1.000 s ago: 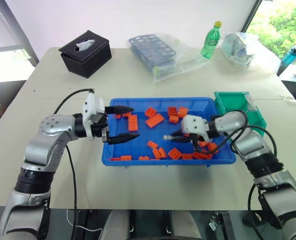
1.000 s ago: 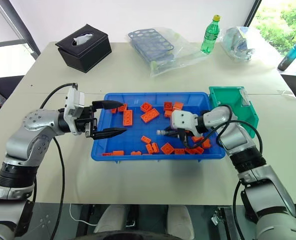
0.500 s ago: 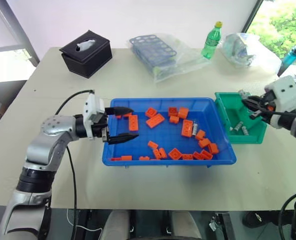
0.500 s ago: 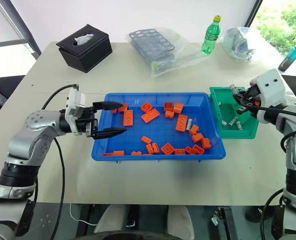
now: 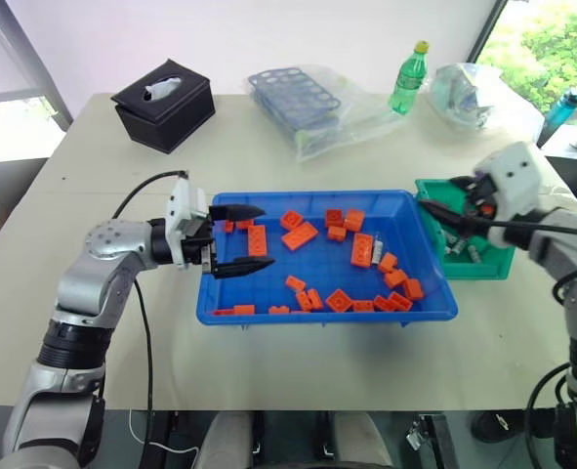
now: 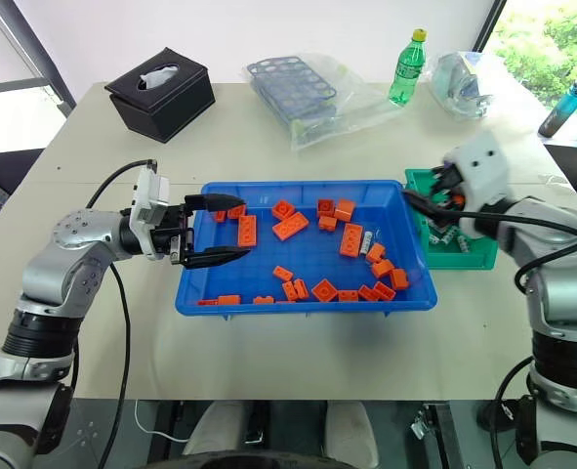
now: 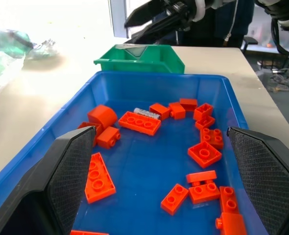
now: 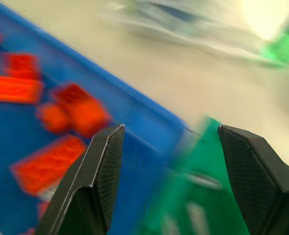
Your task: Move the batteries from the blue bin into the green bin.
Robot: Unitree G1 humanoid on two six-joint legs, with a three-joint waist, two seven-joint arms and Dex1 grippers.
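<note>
Holding orange bricks [image 5: 301,234], blue bin [image 5: 225,308], batteries [image 6: 442,236] in green bin [image 6: 483,256]

The green bin [image 5: 475,256] sits just right of the blue bin [image 5: 317,315], toy bricks [image 5: 300,235] and one battery [image 5: 376,250] inside it

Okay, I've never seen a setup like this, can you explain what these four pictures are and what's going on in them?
It is a two-armed robot at a table. Two pictures look down from cameras in its head; the other two come from a camera on each wrist.

On the table sits a blue bin holding orange toy bricks and one silvery battery. Beside it stands a small green bin with batteries inside.

The left claw hangs open over the blue bin's left end, holding nothing. The right claw is open over the green bin's near edge, also empty.

Behind are a black tissue box, a green bottle and plastic bags.
</note>
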